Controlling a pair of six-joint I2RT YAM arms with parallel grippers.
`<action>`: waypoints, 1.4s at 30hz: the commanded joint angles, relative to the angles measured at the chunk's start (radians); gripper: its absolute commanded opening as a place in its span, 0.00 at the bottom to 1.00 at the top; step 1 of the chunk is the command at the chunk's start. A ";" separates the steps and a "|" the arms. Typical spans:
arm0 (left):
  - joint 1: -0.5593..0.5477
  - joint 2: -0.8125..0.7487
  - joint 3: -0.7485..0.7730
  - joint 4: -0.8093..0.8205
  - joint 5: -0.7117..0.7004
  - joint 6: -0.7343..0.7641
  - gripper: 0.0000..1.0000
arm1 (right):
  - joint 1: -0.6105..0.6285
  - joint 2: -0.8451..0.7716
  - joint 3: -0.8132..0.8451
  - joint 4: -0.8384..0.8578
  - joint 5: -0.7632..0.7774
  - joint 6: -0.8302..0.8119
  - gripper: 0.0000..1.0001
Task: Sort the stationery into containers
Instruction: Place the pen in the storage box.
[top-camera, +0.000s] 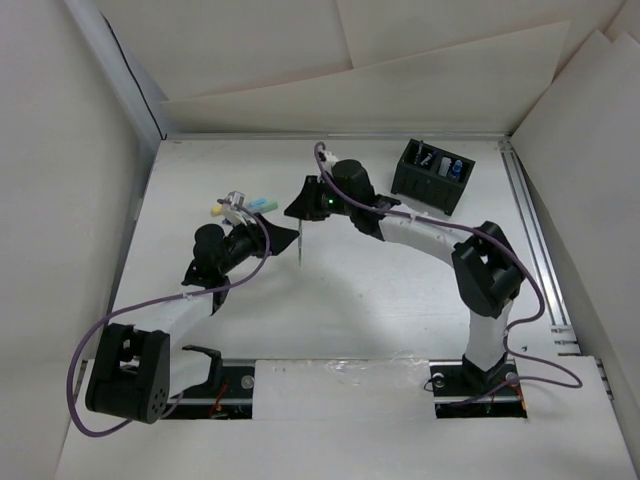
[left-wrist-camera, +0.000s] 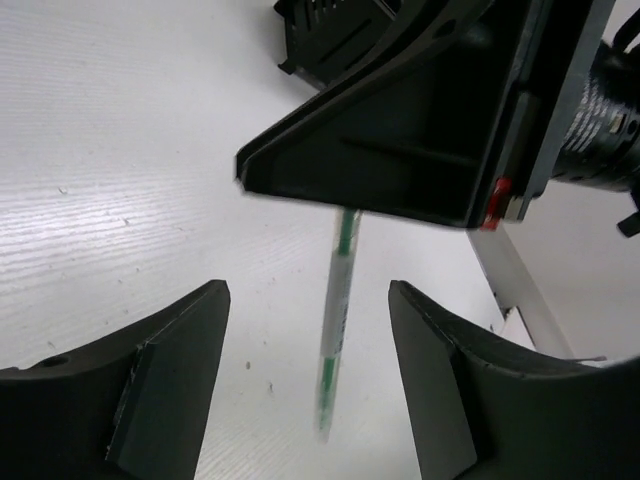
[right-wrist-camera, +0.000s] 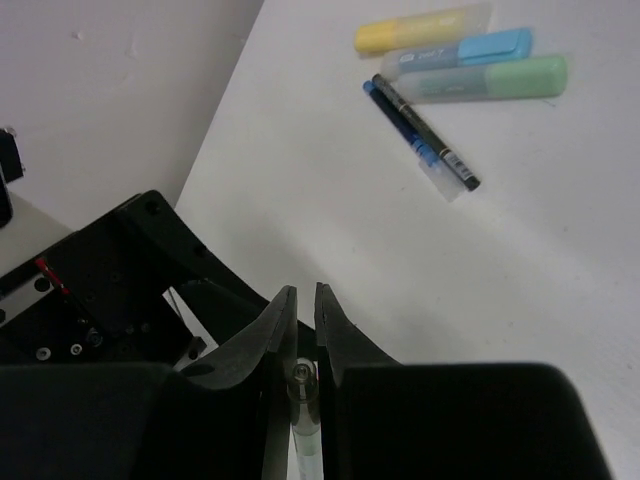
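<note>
My right gripper (top-camera: 303, 212) is shut on a thin clear pen with green ink (top-camera: 300, 245), which hangs straight down above the table. In the right wrist view the pen's top (right-wrist-camera: 303, 385) sits pinched between the shut fingers (right-wrist-camera: 277, 325). My left gripper (left-wrist-camera: 308, 290) is open and empty. The hanging pen (left-wrist-camera: 335, 330) shows between its two fingers without touching them, under the right gripper (left-wrist-camera: 400, 130). The black two-compartment organiser (top-camera: 432, 176) stands at the far right with several pens in it. Yellow (right-wrist-camera: 420, 28), blue (right-wrist-camera: 460, 50) and green (right-wrist-camera: 490, 80) highlighters and a dark pen (right-wrist-camera: 425, 135) lie together on the table.
The highlighter group lies at the far left in the top view (top-camera: 245, 205), just beyond the left wrist. White walls close in the table on the left, back and right. A metal rail (top-camera: 535, 240) runs along the right edge.
</note>
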 joint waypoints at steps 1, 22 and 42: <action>0.001 -0.002 0.032 0.051 -0.019 -0.007 0.63 | -0.058 -0.092 0.006 0.029 0.040 -0.027 0.00; 0.043 0.038 0.146 -0.400 -0.603 -0.004 0.49 | -0.578 -0.083 0.273 -0.095 0.799 -0.267 0.00; 0.043 0.331 0.300 -0.478 -0.723 -0.080 0.31 | -0.509 0.124 0.359 -0.084 1.023 -0.357 0.13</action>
